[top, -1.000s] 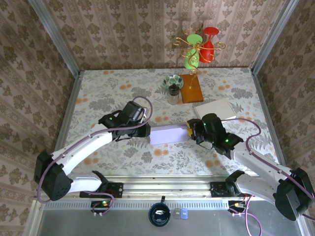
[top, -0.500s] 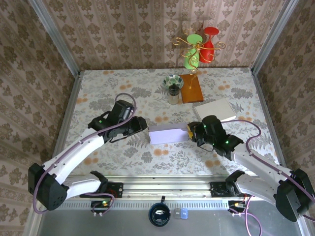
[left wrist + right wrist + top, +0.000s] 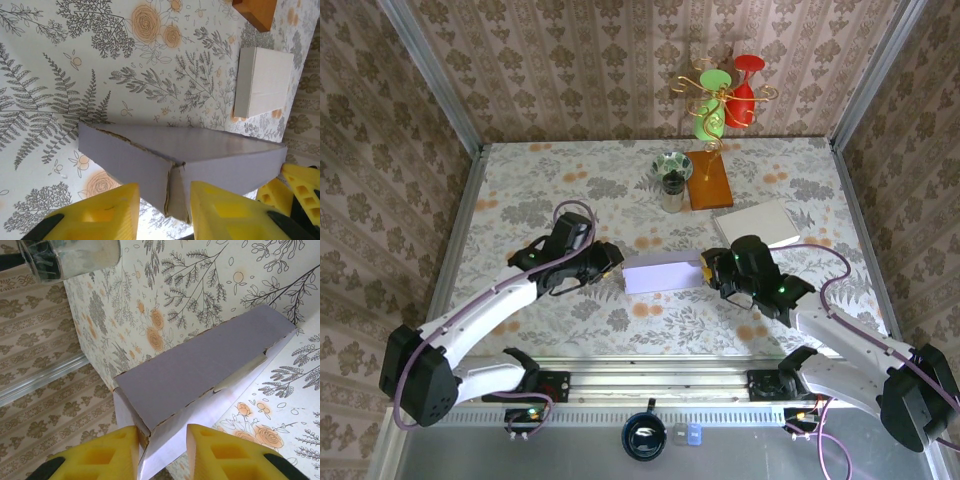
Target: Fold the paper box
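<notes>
Centrally, the lavender paper box (image 3: pixel 661 273) is being held above the floral table (image 3: pixel 560 190), stretched lengthwise between the two arms. Its right end is being clamped by the right gripper (image 3: pixel 708 268); in the right wrist view the yellow fingers (image 3: pixel 105 452) are being pressed against both sides of the end corner. Its left end is being straddled by the left gripper (image 3: pixel 611 262), whose jaws are being held apart: a strip of table is showing between one pad (image 3: pixel 100 215) and the folded end flap, so nothing is being grasped there. Beyond the right arm, a flat white box (image 3: pixel 757 221) is lying near a wooden block (image 3: pixel 708 178).
</notes>
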### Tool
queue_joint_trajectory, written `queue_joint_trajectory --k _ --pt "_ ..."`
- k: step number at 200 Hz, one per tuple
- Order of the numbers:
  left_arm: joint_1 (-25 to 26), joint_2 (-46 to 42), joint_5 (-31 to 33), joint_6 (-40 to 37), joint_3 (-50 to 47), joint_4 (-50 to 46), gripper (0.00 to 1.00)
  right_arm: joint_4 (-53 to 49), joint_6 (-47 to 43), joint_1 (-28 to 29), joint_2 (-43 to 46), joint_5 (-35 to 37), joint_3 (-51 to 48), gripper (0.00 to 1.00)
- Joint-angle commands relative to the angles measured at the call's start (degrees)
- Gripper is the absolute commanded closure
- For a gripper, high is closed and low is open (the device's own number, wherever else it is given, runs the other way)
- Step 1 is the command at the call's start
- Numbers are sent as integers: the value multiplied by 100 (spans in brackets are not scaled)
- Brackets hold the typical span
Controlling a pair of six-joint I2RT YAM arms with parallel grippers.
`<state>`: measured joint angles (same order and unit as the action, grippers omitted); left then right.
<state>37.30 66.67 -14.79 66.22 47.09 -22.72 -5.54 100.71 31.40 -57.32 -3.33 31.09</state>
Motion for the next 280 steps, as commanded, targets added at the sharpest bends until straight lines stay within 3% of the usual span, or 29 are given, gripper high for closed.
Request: queue_joint_trajectory --k 1,64,118,174,234,280 --pt "-56 77 -207 200 -130 425 68 -734 -7 -22 -56 100 -232 69" --pt "-47 -88 -435 156 -404 588 70 -693 10 -26 -143 87 -200 68" --pt "-39 -172 -772 105 -915 1087 79 -1047 15 -23 -278 9 -70 69" --pt "9 3 -1114 -1084 -958 792 81 -1798 194 -24 -562 -70 179 70" --pt "541 220 -394 -2488 -748 -27 84 -2200 239 -19 -713 -147 411 73" --pt "757 236 132 -2707 -799 -140 85 -2124 283 -20 -649 -193 383 74"
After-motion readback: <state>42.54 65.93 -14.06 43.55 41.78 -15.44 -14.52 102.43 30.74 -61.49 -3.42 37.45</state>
